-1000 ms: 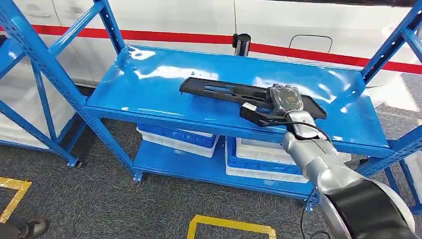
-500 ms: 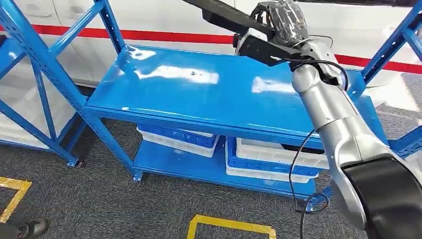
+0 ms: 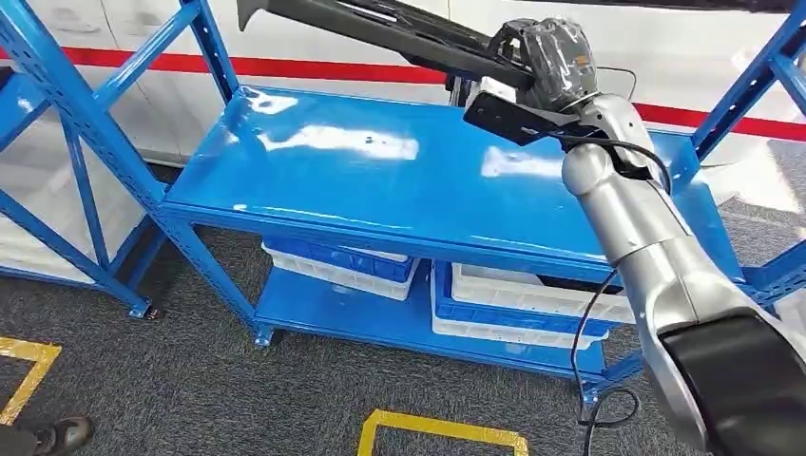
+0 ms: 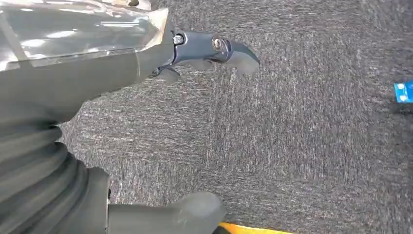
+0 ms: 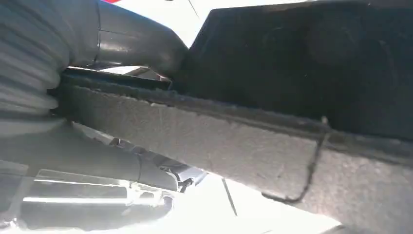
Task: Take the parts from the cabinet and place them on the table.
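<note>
Here the right hand (image 3: 548, 52) grips a long, flat black plastic part (image 3: 380, 27), raised well above the glossy blue metal shelf (image 3: 399, 180) of the cabinet. The left hand (image 4: 97, 97) hangs over grey carpet (image 4: 302, 146), fingers seemingly apart and holding nothing.

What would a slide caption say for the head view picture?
The robot's right hand holds a long black part lifted above the shiny blue shelf of the cabinet.
</note>
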Motion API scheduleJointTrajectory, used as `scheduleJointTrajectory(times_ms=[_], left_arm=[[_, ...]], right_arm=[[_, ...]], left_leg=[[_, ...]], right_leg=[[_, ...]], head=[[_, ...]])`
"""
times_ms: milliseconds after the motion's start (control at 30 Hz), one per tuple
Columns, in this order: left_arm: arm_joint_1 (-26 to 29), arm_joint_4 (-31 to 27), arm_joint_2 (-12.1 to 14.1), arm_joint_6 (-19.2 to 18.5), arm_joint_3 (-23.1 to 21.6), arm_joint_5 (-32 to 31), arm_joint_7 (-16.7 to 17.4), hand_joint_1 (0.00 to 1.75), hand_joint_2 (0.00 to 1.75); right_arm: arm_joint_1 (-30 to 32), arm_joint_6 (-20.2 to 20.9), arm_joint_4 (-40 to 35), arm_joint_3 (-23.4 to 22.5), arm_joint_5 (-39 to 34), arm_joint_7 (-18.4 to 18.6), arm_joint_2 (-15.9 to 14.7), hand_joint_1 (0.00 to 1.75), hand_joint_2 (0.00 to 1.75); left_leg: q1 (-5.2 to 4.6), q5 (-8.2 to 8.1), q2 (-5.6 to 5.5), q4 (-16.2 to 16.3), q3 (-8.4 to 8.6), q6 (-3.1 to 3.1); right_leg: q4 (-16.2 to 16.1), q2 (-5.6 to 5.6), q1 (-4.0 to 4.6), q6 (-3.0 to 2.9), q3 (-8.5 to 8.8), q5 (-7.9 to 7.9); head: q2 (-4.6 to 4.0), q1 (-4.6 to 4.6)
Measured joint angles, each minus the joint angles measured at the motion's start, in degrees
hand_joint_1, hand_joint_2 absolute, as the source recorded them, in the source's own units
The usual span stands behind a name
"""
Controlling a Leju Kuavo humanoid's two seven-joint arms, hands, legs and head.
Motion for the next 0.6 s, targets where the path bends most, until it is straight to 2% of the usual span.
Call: scheduleJointTrajectory(times_ms=[100,133,167,200,233,300,333,367,400,433,500,533,567,600], left_arm=[[0.0,0.0,0.07,0.07,-0.15,-0.19,0.02,0.0,1.75],[0.0,0.0,0.07,0.07,-0.24,-0.33,0.0,0.0,1.75],[-0.01,0.0,0.05,0.07,-0.48,-0.44,-0.07,0.0,1.75],[-0.03,0.0,0.04,0.04,-0.57,-0.46,-0.09,0.0,1.75],[-0.06,0.0,-0.02,0.0,-0.59,-0.5,-0.09,0.0,1.75],[-0.07,0.0,0.0,-0.04,-0.61,-0.52,-0.09,0.0,1.75],[-0.07,0.0,-0.02,-0.07,-0.66,-0.52,-0.09,0.0,1.75],[-0.05,0.0,-0.04,-0.09,-0.68,-0.52,-0.09,0.0,1.75],[-0.04,0.0,-0.04,-0.09,-0.68,-0.52,-0.09,0.0,1.75],[-0.04,0.0,-0.04,-0.09,-0.68,-0.52,-0.09,0.0,1.75],[-0.04,0.0,-0.07,-0.09,-0.68,-0.52,-0.09,0.0,1.75],[-0.04,0.0,-0.02,-0.09,-0.68,-0.52,-0.11,0.0,1.75],[-0.13,0.0,-0.06,-0.07,-0.68,-0.52,-0.09,0.0,1.75],[-0.11,0.0,-0.04,-0.04,-0.68,-0.52,-0.09,0.0,1.75]], right_arm=[[0.4,-0.54,0.04,0.44,-0.28,0.0,-0.22,1.69,1.75],[0.37,-0.61,0.04,0.57,-0.31,0.0,-0.26,1.69,1.75],[0.33,-0.63,0.04,0.59,-0.35,0.0,-0.33,1.69,1.75],[0.34,-0.66,0.09,0.59,-0.41,0.0,-0.61,1.69,1.75],[0.26,-0.68,0.13,0.59,-0.59,0.0,-0.81,1.69,1.75],[0.39,-0.7,0.28,0.63,-0.74,0.0,-0.9,1.69,1.75],[0.61,-0.7,0.46,0.7,-0.76,0.0,-1.07,1.69,1.75],[0.9,-0.7,0.57,0.74,-0.79,0.0,-1.18,1.69,1.75],[1.18,-0.7,0.74,0.79,-0.81,0.0,-1.33,1.69,1.75],[1.34,-0.7,0.92,0.81,-0.85,0.0,-1.35,1.69,1.75],[1.29,-0.79,1.11,0.83,-0.94,0.0,-1.35,1.69,1.75],[1.2,-0.92,1.2,0.85,-0.96,0.0,-1.35,1.69,1.75],[1.31,-1.22,1.27,1.0,-0.96,-0.02,-1.03,1.69,1.75],[1.33,-1.42,1.46,1.07,-0.94,-0.02,-1.0,1.69,1.75]], left_leg=[[-0.18,-0.06,0.0,0.09,-0.04,0.21],[-0.28,0.13,-0.02,0.1,-0.02,0.46],[-0.04,0.6,0.09,-0.6,0.27,0.9],[0.47,1.17,0.27,-1.44,0.71,1.2],[0.41,1.33,0.31,-1.62,0.82,1.37],[0.5,1.34,0.43,-1.61,0.75,1.4],[0.51,1.34,0.45,-1.58,0.65,1.39],[0.54,1.34,0.45,-1.54,0.63,1.37],[0.65,1.34,0.44,-1.53,0.64,1.33],[0.79,1.33,0.43,-1.45,0.66,1.2],[1.07,0.88,0.43,-0.84,0.56,0.45],[0.72,0.52,0.5,-0.33,0.14,-0.11],[0.84,0.54,0.49,-0.16,-0.11,-0.54],[0.64,0.64,0.37,0.26,-0.18,-0.73]], right_leg=[[-0.09,0.0,-0.19,0.16,0.01,0.1],[-0.2,0.01,-0.28,0.51,0.07,0.34],[-0.34,0.04,0.0,0.76,0.17,0.44],[0.27,-0.13,0.28,0.75,-0.47,-0.15],[2.22,-0.24,0.05,0.6,-1.25,-1.65],[11.4,-0.23,-0.08,0.23,-5.02,-5.74],[16.27,-0.23,-0.19,0.34,-7.11,-7.42],[19.12,-0.25,-0.36,0.72,-8.3,-8.01],[18.7,-0.28,-0.53,1.13,-8.02,-7.4],[15.78,-0.33,-0.73,1.76,-6.34,-5.89],[4.73,-0.88,-1.36,3.1,-0.58,-1.97],[1.42,-1.12,-1.38,3.13,1.91,-2.22],[2.38,-0.32,-0.65,2.49,1.63,-1.87],[1.84,-0.38,-0.77,2.24,1.29,-2.1]], head=[[0.0,0.0],[0.0,-0.04],[0.0,-0.09],[0.0,0.09],[0.0,0.13],[0.0,0.22],[0.0,0.2],[0.0,0.24],[0.0,0.2],[0.0,0.24],[0.0,0.24],[0.0,0.46],[0.0,0.24],[0.0,0.48]])
